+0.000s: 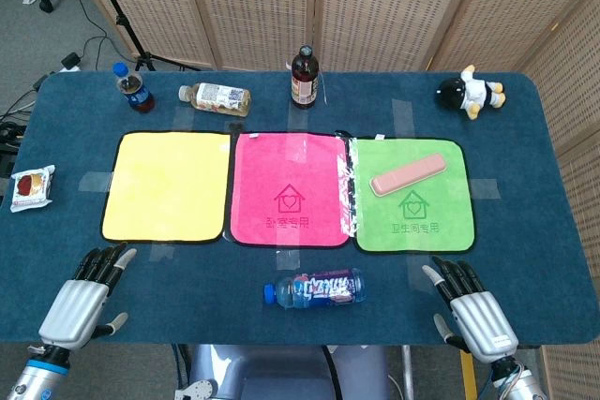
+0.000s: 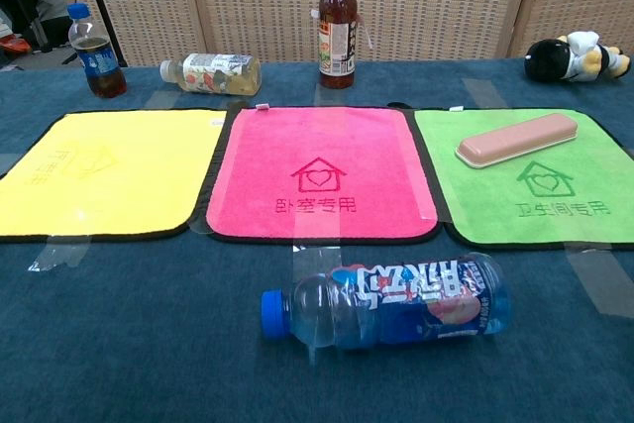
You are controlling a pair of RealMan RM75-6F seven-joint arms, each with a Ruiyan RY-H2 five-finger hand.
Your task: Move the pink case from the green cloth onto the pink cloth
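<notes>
Your left hand (image 1: 82, 295) hovers over the near left of the blue felt-like table (image 1: 525, 231), fingers spread and holding nothing; your right hand (image 1: 472, 309) hovers the same way at the near right, released and empty. Both have grey metallic backs and dark fingers. Between them a clear plastic bottle with a blue cap (image 1: 315, 288) lies on its side, partly filled with blue drink, just near of the pink cloth (image 1: 291, 189). The pink case (image 1: 408, 174), a long slim rounded box with a smooth hard look, lies slantwise on the far part of the green cloth (image 1: 412, 196), well apart from both hands. The three square cloths look like soft towelling with dark edging and sit side by side: yellow cloth (image 1: 167, 185) left, pink in the middle, green right, with clear tape at their edges. Along the far side you have a small upright cola bottle (image 1: 133, 87) with dark liquid, a pale tea bottle (image 1: 216, 96) lying down, and a tall upright dark bottle (image 1: 303, 77) with a black cap. A black and white plush toy (image 1: 471, 91) lies far right. A small wrapped snack packet (image 1: 31, 186) sits at the left edge.
</notes>
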